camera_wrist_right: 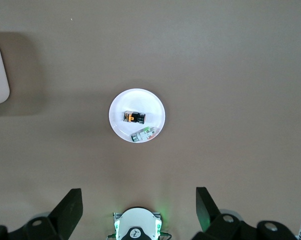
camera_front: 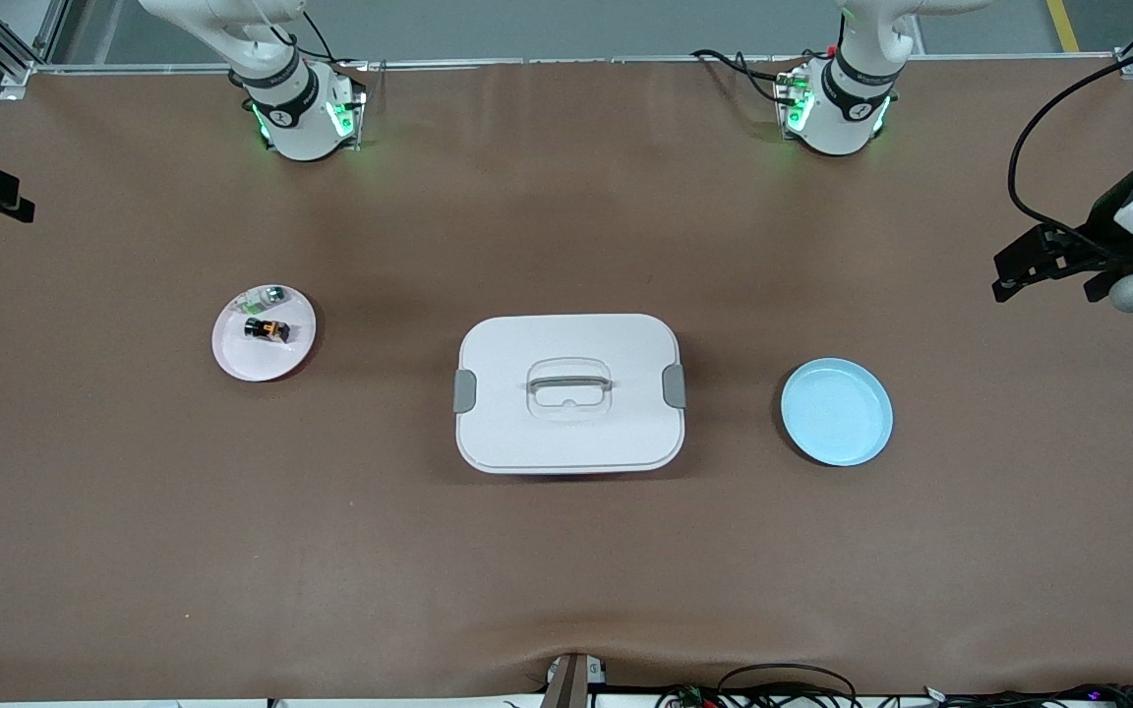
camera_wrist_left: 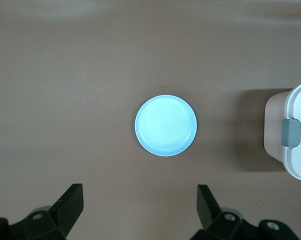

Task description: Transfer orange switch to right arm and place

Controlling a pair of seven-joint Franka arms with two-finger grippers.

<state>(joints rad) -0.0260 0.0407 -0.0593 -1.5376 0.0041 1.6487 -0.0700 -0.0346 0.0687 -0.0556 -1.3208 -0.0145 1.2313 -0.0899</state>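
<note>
The orange switch [camera_front: 266, 329], a tiny black part with an orange end, lies on a small white plate [camera_front: 235, 361] toward the right arm's end of the table. The right wrist view shows the switch [camera_wrist_right: 134, 117] on this plate [camera_wrist_right: 140, 102] too. My right gripper [camera_wrist_right: 139, 195] is open and empty, high over the table between the plate and its own base. My left gripper [camera_front: 1014, 270] is open and empty, high over the table's left-arm end. In the left wrist view it [camera_wrist_left: 140, 192] hangs above an empty blue plate [camera_wrist_left: 165, 125].
A small green-white-silver part [camera_front: 267, 295] lies on the white plate beside the switch. A white lidded box [camera_front: 566, 393] with a handle stands mid-table. The blue plate [camera_front: 837, 411] sits toward the left arm's end. The arm bases [camera_front: 296, 113] stand along the table's edge farthest from the camera.
</note>
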